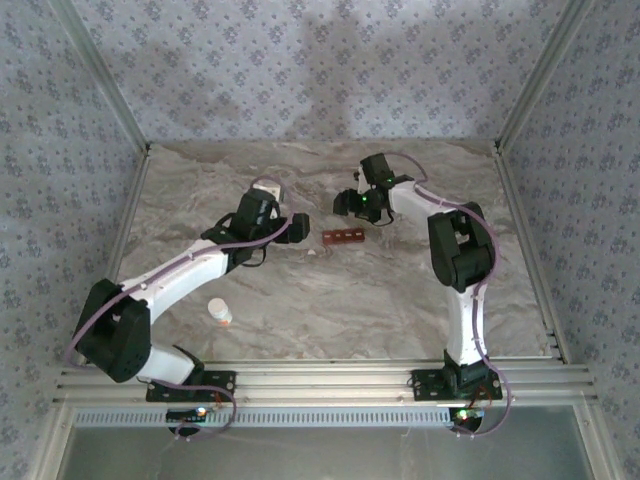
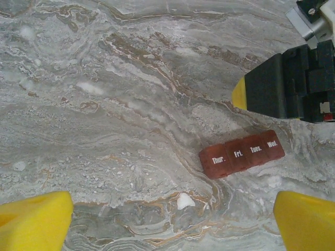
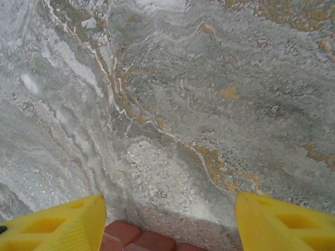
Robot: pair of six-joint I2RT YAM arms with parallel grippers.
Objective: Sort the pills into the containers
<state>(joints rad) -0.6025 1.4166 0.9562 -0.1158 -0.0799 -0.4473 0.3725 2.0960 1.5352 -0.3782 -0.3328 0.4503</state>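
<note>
Two claws: both are close to the containers (image 1: pixel 343 237), and both are empty.
Containers: a dark red row of four little boxes. It lies flat on the surface (image 1: pixel 400 320), in the middle between the arms. The lids have day names on them and look shut.
Long way: the row runs left to right, across the gap between the two arms.
Left claw (image 2: pixel 170 219): wide open, holding nothing. It is by the left end of the row. From its own camera the row lies ahead and off to the right.
Right claw (image 3: pixel 170 222): open, fingers (image 3: pixel 57 225) apart, holding nothing. It sits just past the far long side of the row. The row peeks in at the bottom of its camera view, closer to the left finger.
Nearer claw: the right one, I think, but only by a little.
White bit (image 2: pixel 184 201): small, on the surface near the row. It may be a pill, but I cannot tell.
Bottle (image 1: pixel 220 313): white, beside the left arm, well apart from the row.
Next move: I think a claw must pinch the row across its short way.
</note>
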